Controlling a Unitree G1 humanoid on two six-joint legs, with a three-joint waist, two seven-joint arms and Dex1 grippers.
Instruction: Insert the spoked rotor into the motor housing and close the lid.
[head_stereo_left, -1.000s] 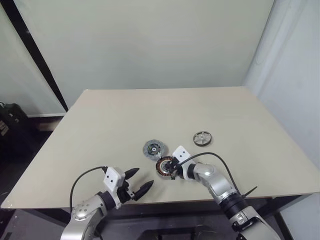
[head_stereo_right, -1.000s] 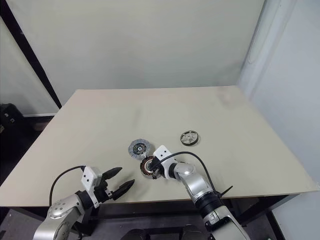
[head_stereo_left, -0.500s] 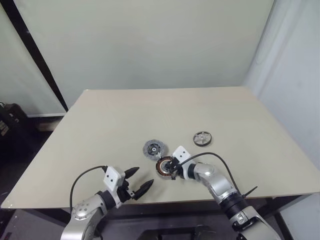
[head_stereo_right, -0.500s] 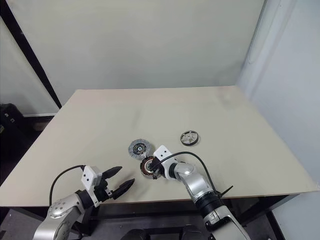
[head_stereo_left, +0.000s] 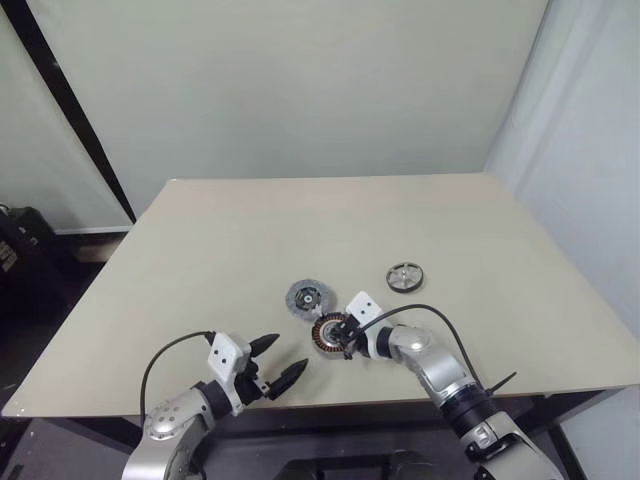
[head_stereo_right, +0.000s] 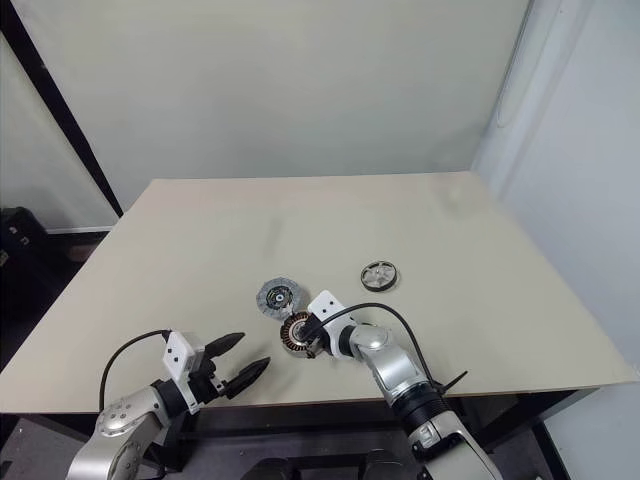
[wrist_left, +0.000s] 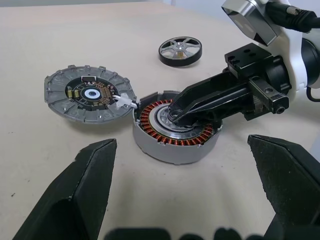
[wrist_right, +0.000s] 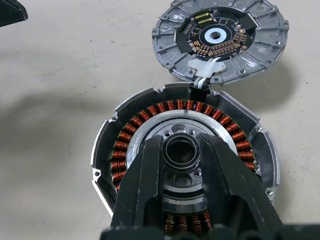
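The motor housing (head_stereo_left: 326, 330), a round shell with copper windings (wrist_right: 150, 112) around a silvery centre, lies near the table's front edge. My right gripper (wrist_right: 181, 150) reaches over it from the right, shut on the dark ring at its centre. The grey lid (head_stereo_left: 306, 297) lies flat just behind and left of the housing, circuit side up, joined to it by a short white lead (wrist_right: 202, 75). Farther back and to the right, the spoked rotor (head_stereo_left: 404, 277) rests on the table. My left gripper (head_stereo_left: 284, 358) hovers open at the front edge, left of the housing, holding nothing.
The beige table (head_stereo_left: 250, 230) stretches wide behind the parts. Its front edge runs just below both grippers. A pale wall rises at the back and a dark floor lies off the left side.
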